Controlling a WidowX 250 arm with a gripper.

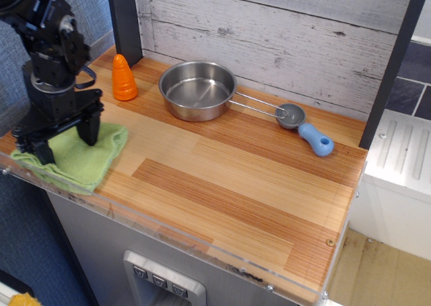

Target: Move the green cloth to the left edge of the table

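The green cloth (86, 163) lies crumpled at the front left corner of the wooden table (236, 185), its left side reaching the clear plastic rim. My black gripper (65, 142) stands upright on the cloth. Its two fingers are spread wide apart, with their tips pressed down onto the cloth's left and back parts. One finger (89, 129) shows clearly against the green. The cloth under the gripper's body is partly hidden.
An orange cone (123, 78) stands just behind the cloth by a dark post. A steel pan (198, 90) sits at the back middle. A metal scoop with a blue handle (315, 139) lies to its right. A white-plank wall runs along the back.
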